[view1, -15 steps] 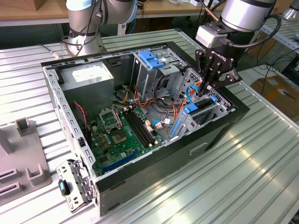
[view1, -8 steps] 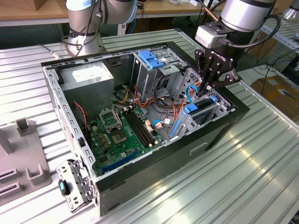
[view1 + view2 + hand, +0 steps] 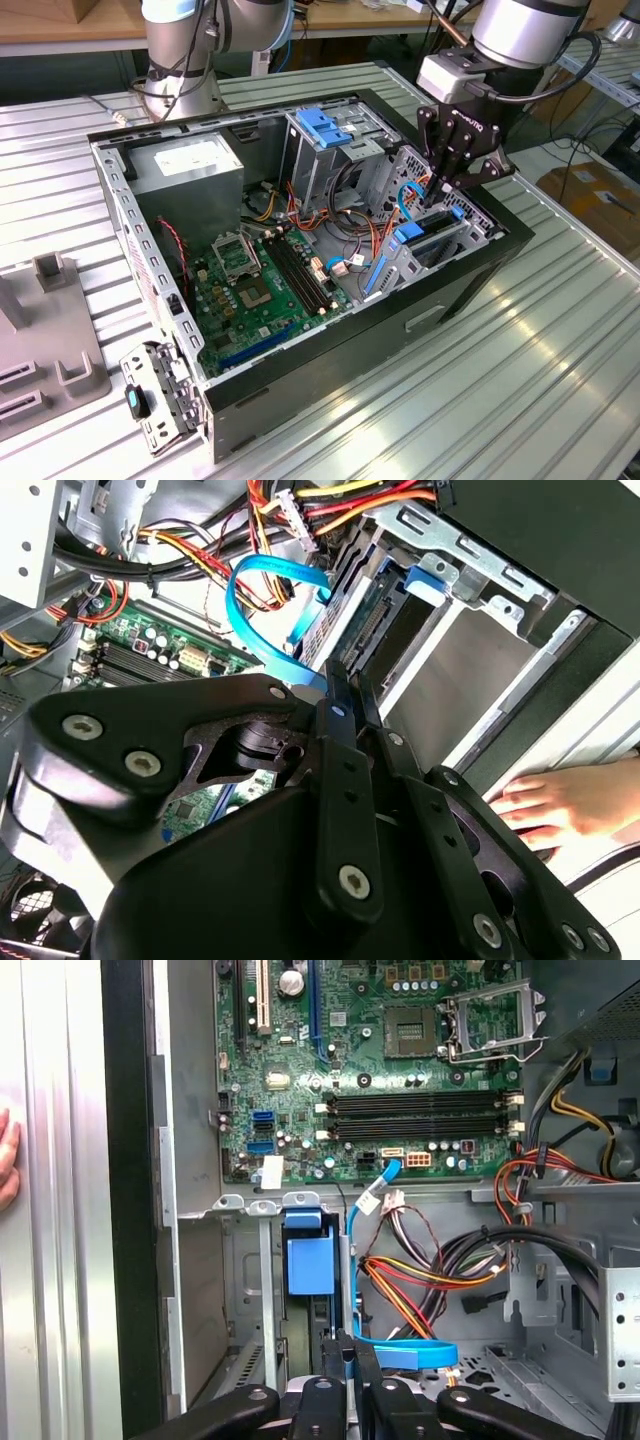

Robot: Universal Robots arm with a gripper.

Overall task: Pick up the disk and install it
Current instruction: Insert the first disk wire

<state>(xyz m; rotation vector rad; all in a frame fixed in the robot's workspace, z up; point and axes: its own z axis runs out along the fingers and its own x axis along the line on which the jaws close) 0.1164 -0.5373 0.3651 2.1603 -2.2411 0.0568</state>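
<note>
The disk (image 3: 432, 236) stands on edge in the grey drive cage (image 3: 470, 235) at the exterior view's right side of the open computer case, with blue side rails (image 3: 406, 236) at its ends. My gripper (image 3: 438, 196) hangs straight above it, fingers pressed together, tips at the disk's upper edge. In the second wrist view the shut fingers (image 3: 338, 705) point at the disk (image 3: 352, 632) seated in the cage beside a blue rail (image 3: 425, 580). In the first wrist view the gripper (image 3: 346, 1348) sits just behind the blue rail end (image 3: 308, 1260).
A light blue data cable (image 3: 262, 572) loops close to the fingers, with bundles of coloured wires (image 3: 420, 1280) beside it. The motherboard (image 3: 255, 285) lies on the case floor. A person's hand (image 3: 565, 802) is over the metal table top beside the case. A blue-latched cage (image 3: 325, 125) stands further back.
</note>
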